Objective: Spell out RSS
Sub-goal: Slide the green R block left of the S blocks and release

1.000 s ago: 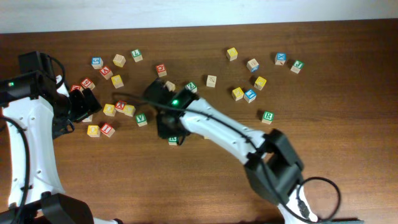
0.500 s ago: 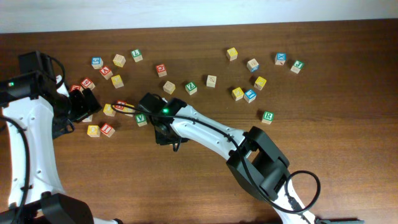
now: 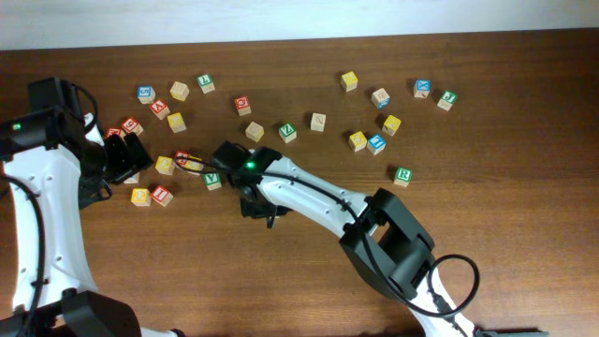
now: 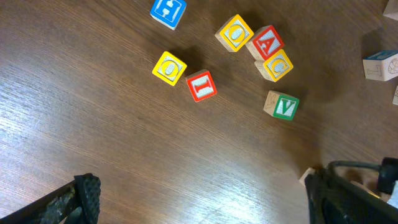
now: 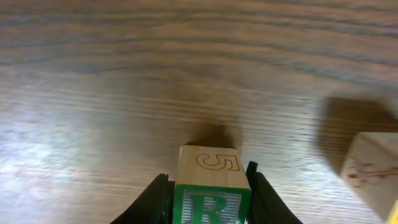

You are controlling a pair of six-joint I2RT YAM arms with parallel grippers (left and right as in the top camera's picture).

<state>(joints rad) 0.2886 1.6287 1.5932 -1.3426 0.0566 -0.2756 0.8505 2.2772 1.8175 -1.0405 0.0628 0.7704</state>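
In the right wrist view my right gripper (image 5: 209,186) is shut on the wooden cube with a green face and white R (image 5: 211,186). An outlined 5 shows on the cube's upper face. From overhead the right gripper (image 3: 255,199) sits at the table's middle left and hides that cube. Several yellow-faced cubes lie scattered, such as one at the back (image 3: 349,80) and one further right (image 3: 391,124); their letters are too small to read. My left gripper (image 4: 205,205) hangs open over bare wood, left of the cubes (image 3: 122,159).
Red, blue and green cubes are spread over the back half of the table, among them a green V cube (image 3: 212,179) just left of the right gripper. A yellow-faced cube (image 5: 373,168) lies close to the right of the held cube. A red I cube (image 4: 201,85) lies ahead of the left gripper.
The right arm has moved down, and its jaws have narrowed onto the green R cube. The left arm has not moved.
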